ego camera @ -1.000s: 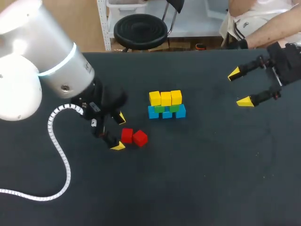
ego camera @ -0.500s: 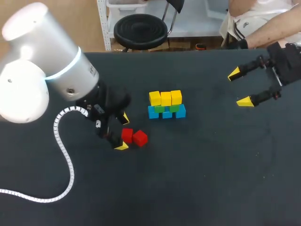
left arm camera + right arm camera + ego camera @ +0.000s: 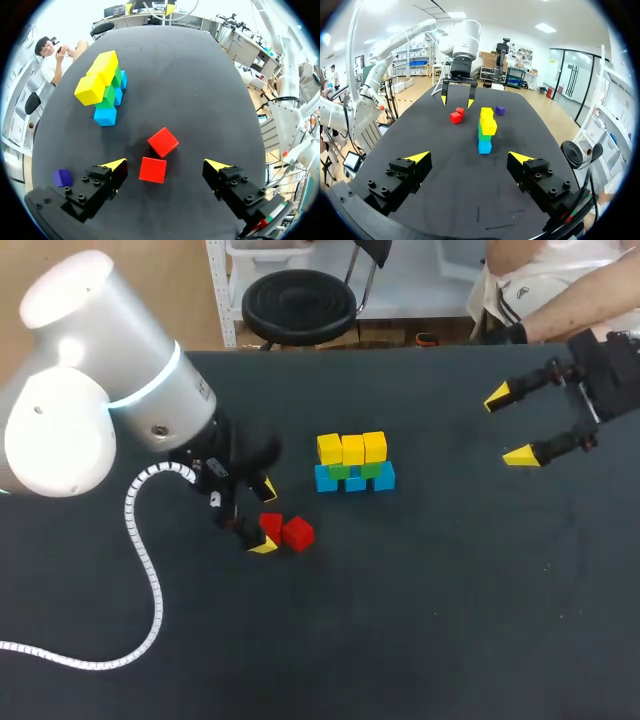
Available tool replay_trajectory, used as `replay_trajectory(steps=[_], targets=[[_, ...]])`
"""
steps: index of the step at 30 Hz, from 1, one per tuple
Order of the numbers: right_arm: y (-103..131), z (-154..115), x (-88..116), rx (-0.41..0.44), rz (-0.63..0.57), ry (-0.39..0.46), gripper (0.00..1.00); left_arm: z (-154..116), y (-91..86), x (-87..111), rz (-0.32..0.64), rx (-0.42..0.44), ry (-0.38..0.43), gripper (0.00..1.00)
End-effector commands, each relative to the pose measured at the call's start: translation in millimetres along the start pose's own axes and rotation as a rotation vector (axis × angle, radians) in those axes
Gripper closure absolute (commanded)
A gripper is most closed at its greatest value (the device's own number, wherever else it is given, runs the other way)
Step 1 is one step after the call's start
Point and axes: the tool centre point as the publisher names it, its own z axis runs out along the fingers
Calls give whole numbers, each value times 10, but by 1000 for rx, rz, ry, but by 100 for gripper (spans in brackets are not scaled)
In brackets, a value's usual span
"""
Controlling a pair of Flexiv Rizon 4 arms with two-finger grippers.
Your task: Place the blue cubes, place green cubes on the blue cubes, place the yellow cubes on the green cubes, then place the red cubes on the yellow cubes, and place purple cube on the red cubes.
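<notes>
The stack stands near the middle of the dark tabletop (image 3: 430, 620), well apart from every edge. It has three blue cubes (image 3: 355, 482) in a row at the base, two green cubes (image 3: 340, 471) on them and three yellow cubes (image 3: 352, 449) on top. Near it, toward my left arm, two red cubes (image 3: 297, 533) lie close together on the tabletop. The left fingers (image 3: 262, 546) are spread wide around the nearer red cube, with a gap on each side, and grip nothing. A purple cube (image 3: 62, 177) sits outside those fingers, just beside one of them. The right fingers (image 3: 520, 456) hang wide apart and hold nothing, near the tabletop's far right corner. A broad stretch of bare tabletop lies between them and the stack, and more runs toward the near edge.
</notes>
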Motion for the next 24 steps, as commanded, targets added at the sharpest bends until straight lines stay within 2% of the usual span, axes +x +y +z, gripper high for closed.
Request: replay_trajectory(steps=[1, 24], targets=[[3, 2, 1, 1, -1, -1, 0, 32, 34, 20, -8, 5, 0, 0], [3, 2, 1, 1, -1, -1, 0, 102, 82, 82, -62, 9, -13, 0]])
